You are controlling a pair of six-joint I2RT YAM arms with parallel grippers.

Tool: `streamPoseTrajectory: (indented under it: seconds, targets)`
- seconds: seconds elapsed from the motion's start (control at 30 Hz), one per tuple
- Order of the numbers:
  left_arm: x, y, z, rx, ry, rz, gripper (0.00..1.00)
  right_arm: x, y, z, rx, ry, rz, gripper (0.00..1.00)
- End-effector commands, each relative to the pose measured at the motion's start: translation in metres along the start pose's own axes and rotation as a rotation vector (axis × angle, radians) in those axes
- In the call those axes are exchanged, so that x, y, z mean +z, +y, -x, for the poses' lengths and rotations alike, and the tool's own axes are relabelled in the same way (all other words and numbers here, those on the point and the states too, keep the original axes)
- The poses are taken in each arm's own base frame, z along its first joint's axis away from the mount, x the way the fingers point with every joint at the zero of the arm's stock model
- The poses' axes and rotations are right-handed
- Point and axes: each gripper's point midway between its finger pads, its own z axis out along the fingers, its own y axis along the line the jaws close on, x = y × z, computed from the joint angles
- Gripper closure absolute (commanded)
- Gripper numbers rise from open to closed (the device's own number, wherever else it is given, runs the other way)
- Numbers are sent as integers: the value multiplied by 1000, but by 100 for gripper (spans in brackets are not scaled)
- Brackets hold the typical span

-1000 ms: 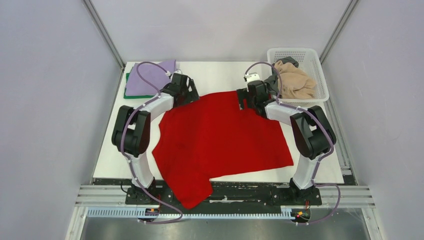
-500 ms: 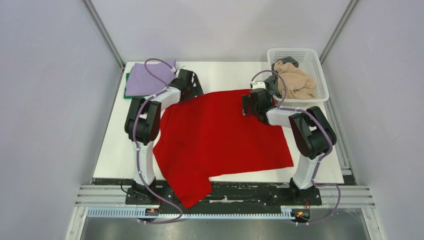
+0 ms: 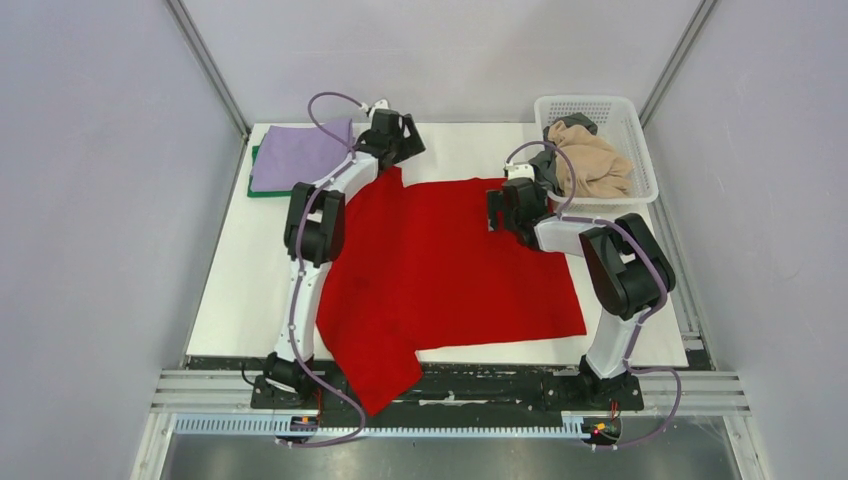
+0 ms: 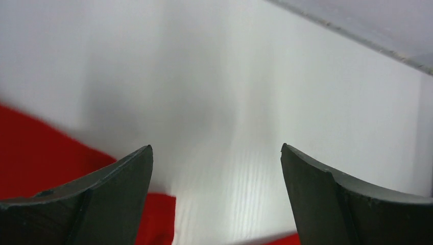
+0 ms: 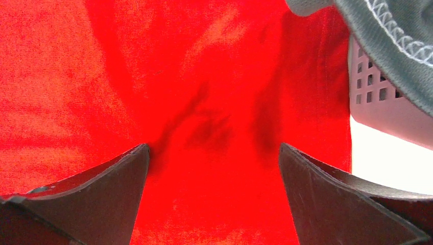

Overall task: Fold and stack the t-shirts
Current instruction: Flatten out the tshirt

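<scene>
Across the middle of the table: the red shirt (image 3: 440, 270) lies spread open and mostly flat on the white table (image 3: 450, 150). One near-left flap hangs over the front edge.
Red shirt, far-left corner: over the last second this corner has been drawn out toward the back. It now ends in a point just short of my left gripper.
Left gripper (image 3: 400, 128): fingers apart and holding nothing. It has moved back off the shirt. My left wrist view shows bare table between the fingers, with red cloth only at the lower edge.
Right gripper (image 3: 505, 205): fingers apart, nothing clamped, and hardly moved in the last second. It sits low over the shirt's far-right part. My right wrist view shows creased red cloth between the fingers, but I cannot tell whether they touch it.
Finished stack: at the far-left corner the lilac shirt (image 3: 300, 155) lies folded on the green shirt (image 3: 262, 190), which shows only as a thin edge.
Basket (image 3: 588, 101): white lattice, far right, just beside the right gripper. It holds a beige garment (image 3: 595, 165) and a grey one (image 3: 575, 125).
My reading: the corner is let go, so I judge the spreading done and the folding of the red shirt not yet begun.
</scene>
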Motion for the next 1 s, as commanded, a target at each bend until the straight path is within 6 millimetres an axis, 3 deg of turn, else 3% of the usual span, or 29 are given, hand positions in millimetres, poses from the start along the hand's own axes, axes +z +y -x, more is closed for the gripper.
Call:
streamPoseTrajectory:
  seconds: [0.0, 0.1, 0.23, 0.37, 0.47, 0.6, 0.73, 0.97]
  targets:
    - [8, -44, 31, 20, -33, -146, 0, -8, -19, -19, -36, 60, -58, 2]
    - [-11, -69, 52, 42, -52, -228, 0, -10, -19, -15, -30, 51, -61, 2]
    - [-62, -81, 73, 86, -73, -250, 0, -17, -21, 0, -13, 21, -63, 2]
    - [-116, -72, 59, 128, -57, -221, 0, -28, -22, 15, -6, -18, -49, 2]
    - [-154, -58, 35, 137, -37, -194, 0, -35, -44, 19, -50, -43, -139, 2]
    - [-181, -19, -7, 115, 7, -100, 0, -27, -43, 23, -24, -45, -61, 2]
    - [-183, 9, -38, 102, 48, -35, 0, -18, -25, 36, 5, -100, 60, 2]
    - [-146, 44, -64, 68, 141, 118, 0, 12, -23, 37, 46, -57, 49, 2]
